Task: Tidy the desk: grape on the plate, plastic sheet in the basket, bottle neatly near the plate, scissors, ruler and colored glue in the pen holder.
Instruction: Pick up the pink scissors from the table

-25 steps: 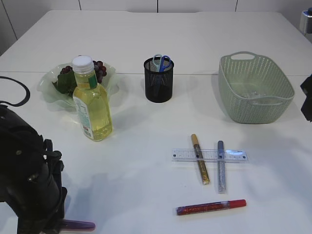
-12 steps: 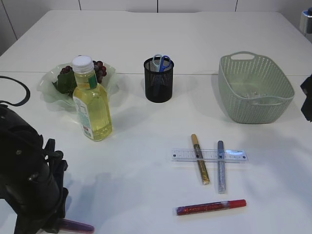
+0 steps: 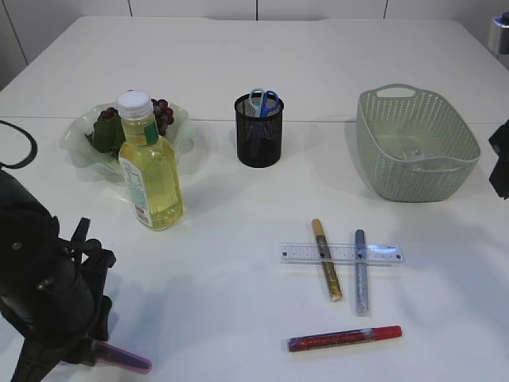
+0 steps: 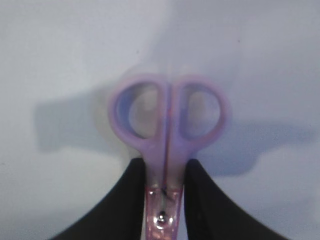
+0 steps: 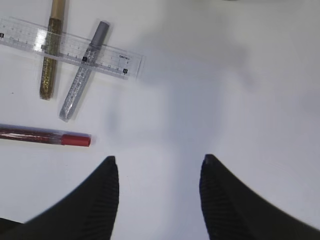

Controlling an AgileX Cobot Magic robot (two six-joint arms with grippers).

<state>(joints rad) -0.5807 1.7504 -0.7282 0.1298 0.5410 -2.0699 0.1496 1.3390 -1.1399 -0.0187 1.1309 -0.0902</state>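
Observation:
My left gripper (image 4: 165, 162) is shut on purple scissors (image 4: 167, 117) just below their handle loops, low at the near left (image 3: 119, 356). My right gripper (image 5: 159, 160) stands open over bare table, right of the red glue (image 5: 45, 136). The clear ruler (image 3: 342, 254) lies over the gold glue (image 3: 326, 260) and silver glue (image 3: 360, 272); the red glue (image 3: 344, 338) lies nearer. Grapes (image 3: 163, 111) sit on the plate (image 3: 79, 139), with the bottle (image 3: 151, 171) upright beside it. Blue scissors (image 3: 262, 99) stand in the pen holder (image 3: 258, 131). The plastic sheet is in the green basket.
A green basket (image 3: 417, 143) stands at the right rear. The ruler (image 5: 112, 57), gold glue (image 5: 50, 65) and silver glue (image 5: 82, 80) lie at the upper left of the right wrist view. The left arm's black bulk (image 3: 40, 294) fills the near left corner.
The left arm has shifted slightly, and the purple scissors in its grip have tilted and moved a little up in the exterior view. The right side is unchanged.

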